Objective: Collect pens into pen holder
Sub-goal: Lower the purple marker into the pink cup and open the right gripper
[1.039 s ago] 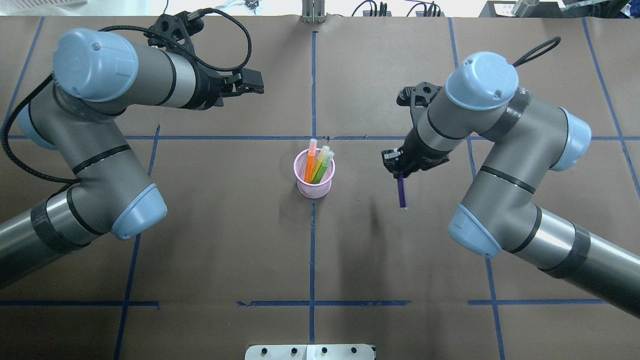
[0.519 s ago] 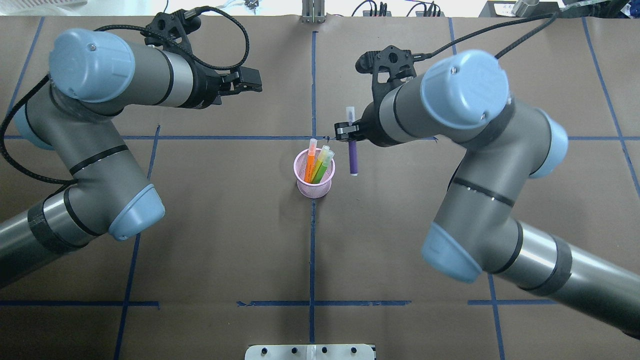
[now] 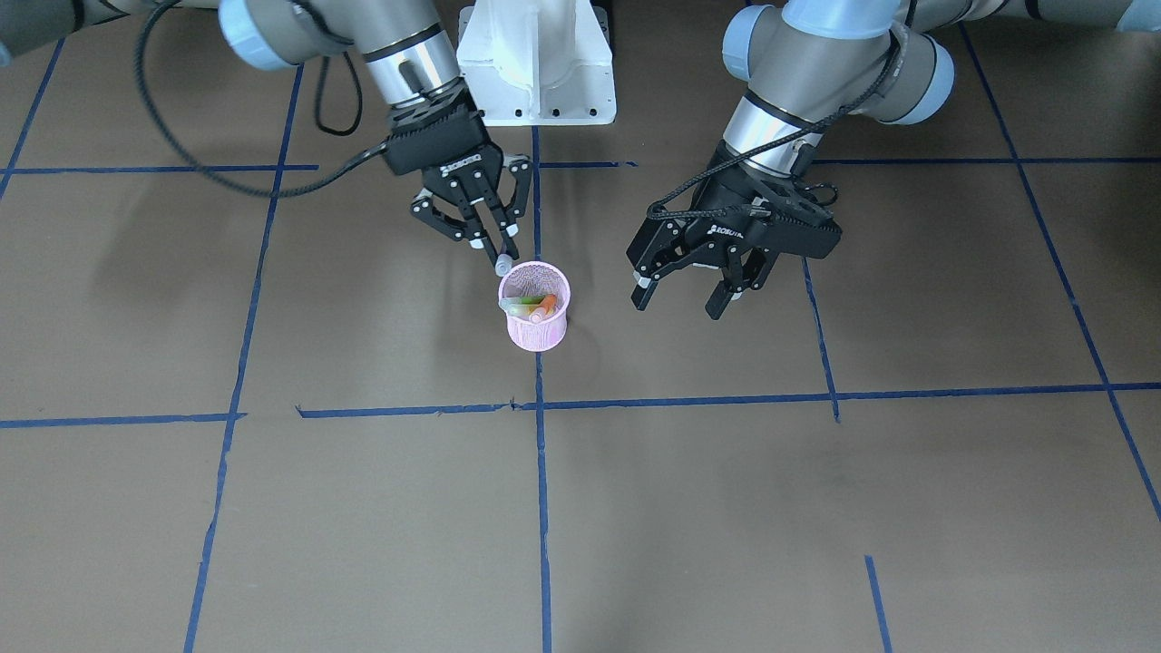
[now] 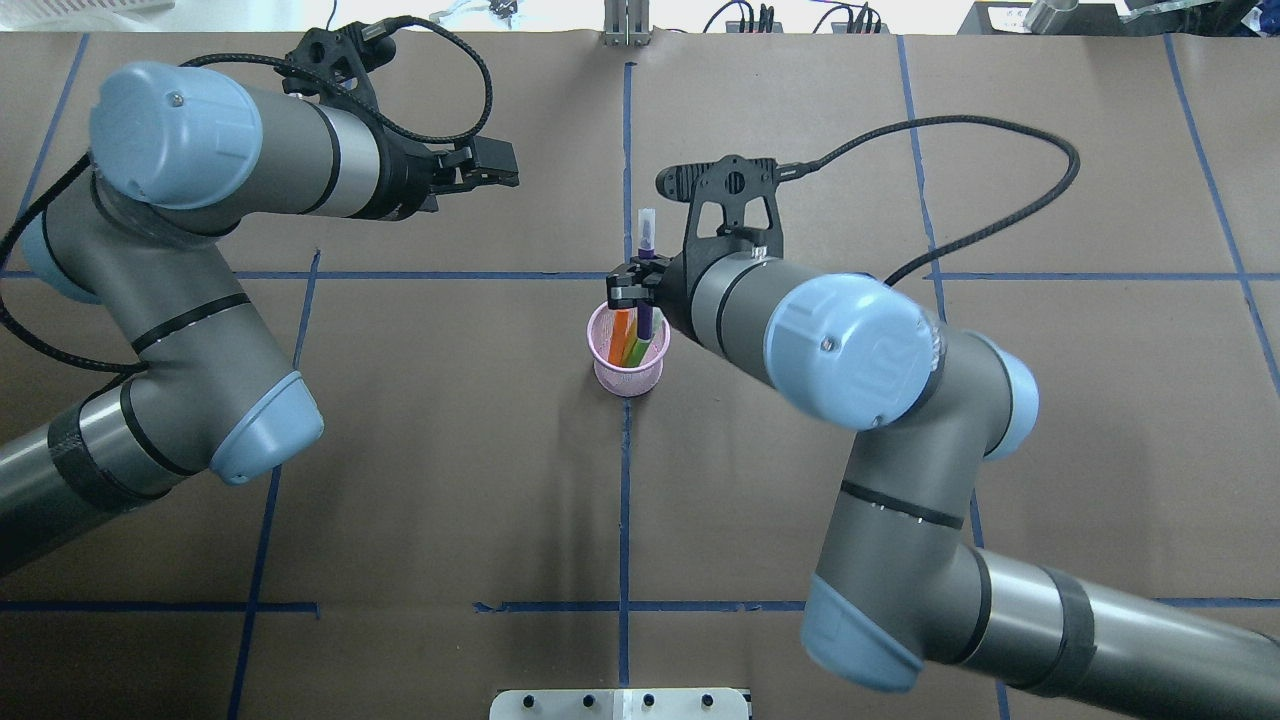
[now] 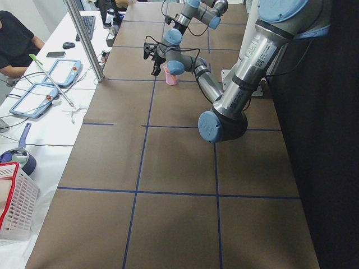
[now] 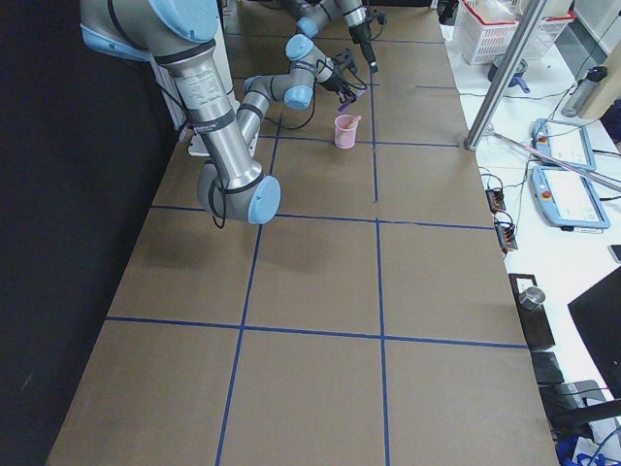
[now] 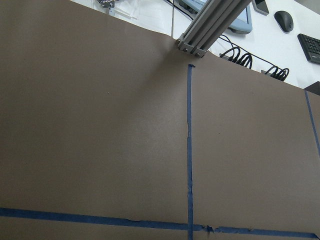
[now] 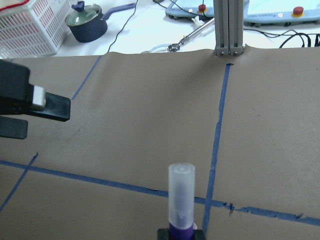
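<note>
Pen holder (image 4: 628,382) stands mid-surface (image 4: 420,470) with two pens (image 4: 621,335) inside, right gripper (image 3: 495,248) holds a third pen (image 4: 645,238) just over its mouth, left gripper (image 3: 678,304) well apart beside it.

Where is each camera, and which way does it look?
Front-facing: across the table, facing the robot; left gripper, right gripper.
Overhead: behind the robot, looking down; both arms.
Exterior left: table's left end; left arm nearest.
Exterior right: table's right end; right arm nearest.
Left wrist: looks along the table; no robot parts.
Right wrist: looks past the purple pen; left gripper at edge.
Shared: four exterior views show the pen holder.
</note>
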{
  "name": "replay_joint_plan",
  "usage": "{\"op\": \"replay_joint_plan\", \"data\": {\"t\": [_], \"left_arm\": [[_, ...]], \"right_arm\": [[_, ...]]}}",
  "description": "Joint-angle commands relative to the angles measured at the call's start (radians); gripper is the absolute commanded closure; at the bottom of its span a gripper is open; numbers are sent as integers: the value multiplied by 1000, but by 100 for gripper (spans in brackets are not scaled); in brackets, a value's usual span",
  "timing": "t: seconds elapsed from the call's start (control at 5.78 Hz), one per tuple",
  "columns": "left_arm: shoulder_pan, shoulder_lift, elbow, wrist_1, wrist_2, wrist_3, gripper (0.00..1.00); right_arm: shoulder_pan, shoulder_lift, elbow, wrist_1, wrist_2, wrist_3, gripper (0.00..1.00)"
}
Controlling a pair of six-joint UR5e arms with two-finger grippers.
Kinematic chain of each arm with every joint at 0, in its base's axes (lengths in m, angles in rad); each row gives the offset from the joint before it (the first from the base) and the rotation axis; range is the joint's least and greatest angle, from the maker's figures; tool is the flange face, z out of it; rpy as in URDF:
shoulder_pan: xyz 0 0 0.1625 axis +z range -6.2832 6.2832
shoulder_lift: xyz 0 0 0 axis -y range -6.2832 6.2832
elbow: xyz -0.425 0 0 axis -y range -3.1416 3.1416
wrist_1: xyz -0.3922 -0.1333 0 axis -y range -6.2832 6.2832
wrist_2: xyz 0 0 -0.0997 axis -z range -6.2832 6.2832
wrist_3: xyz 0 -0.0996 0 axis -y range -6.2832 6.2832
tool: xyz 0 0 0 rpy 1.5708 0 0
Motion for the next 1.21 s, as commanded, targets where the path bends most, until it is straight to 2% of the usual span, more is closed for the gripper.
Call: {"op": "replay_joint_plan", "data": {"t": [0.0,0.17,0.35,0.52,1.04], "left_arm": [[0,2,-1,-1,5,0,1],[0,2,-1,-1,5,0,1],[0,2,-1,-1,10,0,1],[0,2,-1,-1,10,0,1],[0,1,-1,-1,12,-1,1]], "right_arm": [[-71,-6,-23,62,-189,25,100],[-118,-7,-38,64,-335,127,100],[-140,-7,-51,78,-372,172,100],[-166,-12,-58,78,-447,180,100],[-183,-12,-121,78,-527,309,97]]}}
